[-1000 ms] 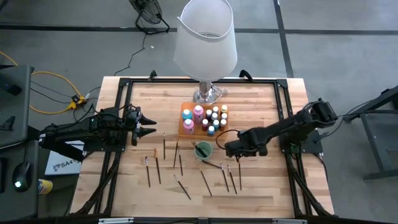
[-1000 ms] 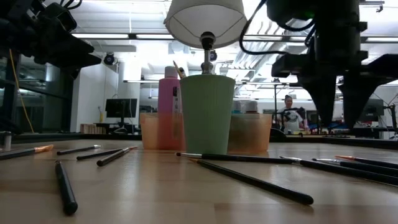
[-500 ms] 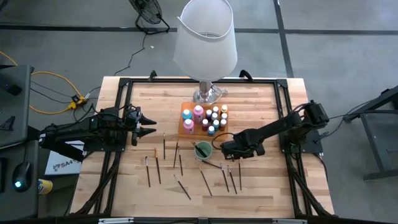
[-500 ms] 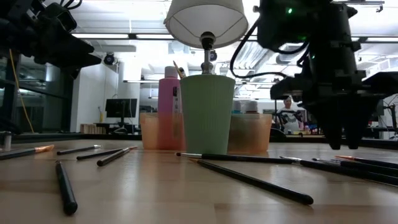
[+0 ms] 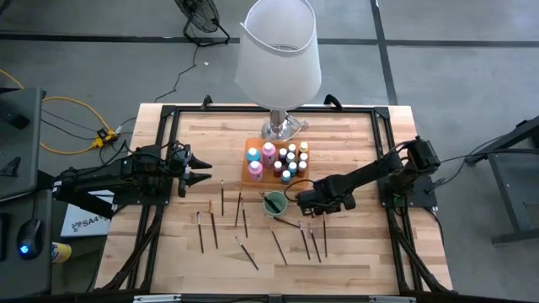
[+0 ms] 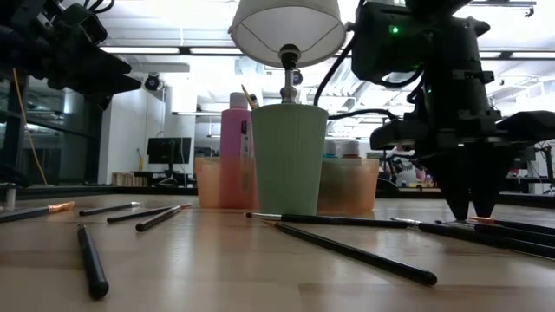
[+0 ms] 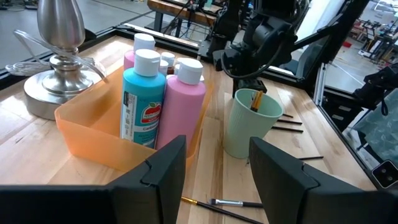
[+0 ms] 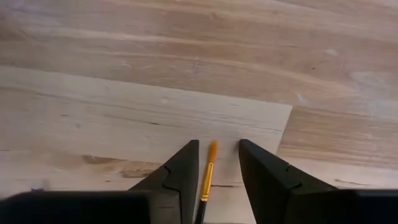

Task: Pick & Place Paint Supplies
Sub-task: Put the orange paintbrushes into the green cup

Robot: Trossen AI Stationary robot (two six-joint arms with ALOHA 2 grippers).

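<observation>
An orange tray point(image 5: 253, 174) holds small capped bottles plus a teal bottle point(image 7: 144, 99) and two pink bottles point(image 7: 183, 102). A green cup point(image 5: 274, 203) stands upright on the table before it with a brush inside. Several dark-handled brushes point(image 5: 215, 229) lie flat on the wood. My right gripper point(image 5: 306, 209) points straight down just right of the cup, open. Its fingers stand on either side of an orange-tipped brush point(image 8: 209, 169) without touching it. In the low view its tips point(image 6: 469, 211) hang just above the brushes. My left gripper point(image 5: 205, 173) waits open at the table's left.
A big white-shaded lamp point(image 5: 278, 50) stands on its metal base point(image 7: 59, 68) at the far middle of the table, behind the tray. A black frame point(image 5: 168, 114) borders the tabletop. More brushes point(image 5: 317, 242) lie close to the right gripper on the near side.
My right gripper has moved a little toward the table's left, closer to the green cup, and has come down until its fingertips hang just above the brushes. The left arm and all objects have kept still.
</observation>
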